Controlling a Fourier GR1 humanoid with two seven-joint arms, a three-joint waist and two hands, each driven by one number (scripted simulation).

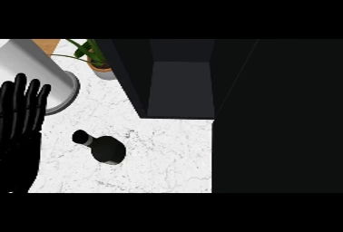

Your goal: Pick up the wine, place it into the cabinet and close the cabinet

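Black left hand (21,131) rests at the view's left edge, fingers straight and pointing up, released, holding nothing. Just to its right, apart from it, the dark glass wine bottle (104,148) sits on the white marble-patterned counter (167,154), its neck towards the view's upper left. Bare counter lies between the bottle and the dark open-fronted cabinet (181,86) beyond it. A broad dark panel (281,113) fills the view's right side. Above the hand stands a pale grey cylinder on a round base (40,68). A small potted green plant (99,61) stands between cylinder and cabinet.
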